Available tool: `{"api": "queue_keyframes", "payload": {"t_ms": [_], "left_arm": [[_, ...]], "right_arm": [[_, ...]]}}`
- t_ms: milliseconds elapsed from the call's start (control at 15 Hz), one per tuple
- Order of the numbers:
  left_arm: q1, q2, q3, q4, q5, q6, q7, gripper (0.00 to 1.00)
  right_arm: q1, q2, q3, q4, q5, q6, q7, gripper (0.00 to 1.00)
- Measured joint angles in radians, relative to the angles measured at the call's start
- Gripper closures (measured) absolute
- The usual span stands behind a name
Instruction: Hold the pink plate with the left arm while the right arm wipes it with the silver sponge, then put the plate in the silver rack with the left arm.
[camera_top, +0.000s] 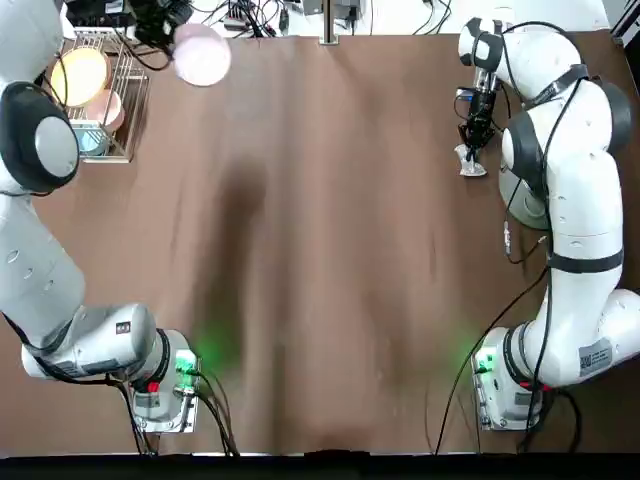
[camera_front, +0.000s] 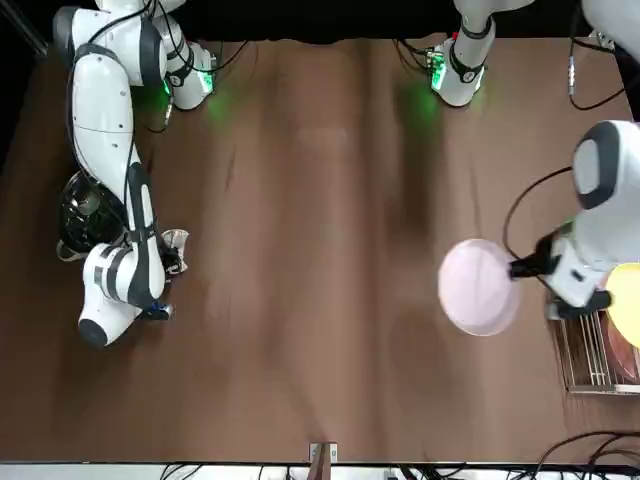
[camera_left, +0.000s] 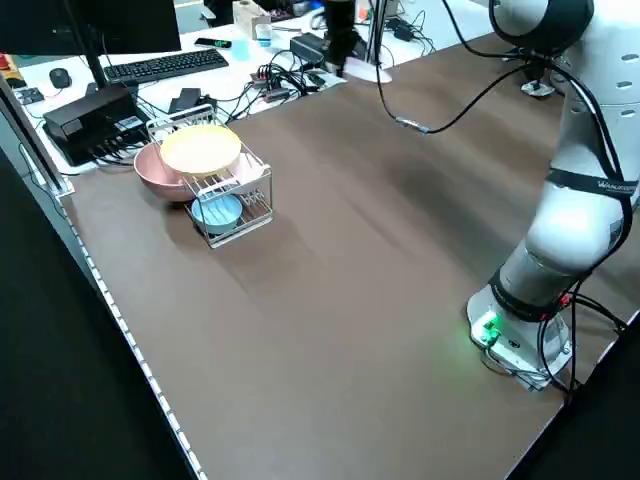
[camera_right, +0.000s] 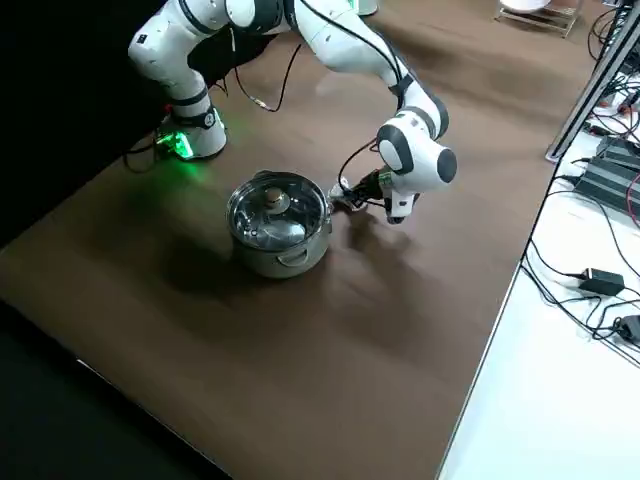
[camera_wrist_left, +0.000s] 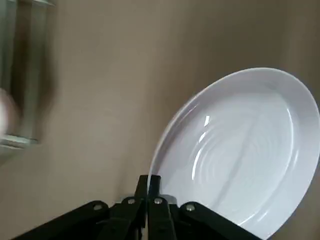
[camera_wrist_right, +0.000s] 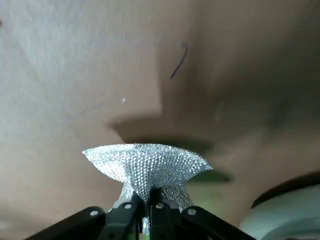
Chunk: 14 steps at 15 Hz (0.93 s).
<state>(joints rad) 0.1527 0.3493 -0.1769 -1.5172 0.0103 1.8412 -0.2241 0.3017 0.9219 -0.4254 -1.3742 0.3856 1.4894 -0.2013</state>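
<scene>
Overhead, the pink plate (camera_top: 201, 54) is held clamped at its rim by the left gripper (camera_wrist_left: 148, 195), just beside the silver rack (camera_top: 128, 90). The right wrist view shows the right gripper (camera_wrist_right: 148, 200) pinched on the silver sponge (camera_wrist_right: 145, 165), far right.

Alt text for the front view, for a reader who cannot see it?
The left gripper holds the pink plate by its rim above the brown table, beside the silver rack. Across the table, the right gripper pinches the silver sponge.
</scene>
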Motion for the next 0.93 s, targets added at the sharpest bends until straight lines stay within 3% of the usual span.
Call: {"api": "queue_keyframes", "payload": {"t_ms": [200,600,800,933], "left_arm": [[0.103,-0.001,0.001,0.045,0.056,-0.003,0.062,0.97],[0.262,0.029,0.002,0.122,0.072,0.041,0.165,0.97],[0.351,0.075,0.003,0.147,0.072,0.141,0.232,0.97],[0.405,0.110,0.003,0.151,0.072,0.207,0.283,0.97]], "right_arm": [[-0.008,0.000,0.000,0.000,0.000,0.011,0.000,0.86],[-0.010,-0.020,-0.007,0.020,-0.001,-0.025,0.000,0.31],[-0.009,-0.060,-0.055,0.097,-0.002,-0.170,-0.003,0.04],[-0.012,-0.090,-0.088,0.184,-0.002,-0.282,-0.006,0.00]]}}
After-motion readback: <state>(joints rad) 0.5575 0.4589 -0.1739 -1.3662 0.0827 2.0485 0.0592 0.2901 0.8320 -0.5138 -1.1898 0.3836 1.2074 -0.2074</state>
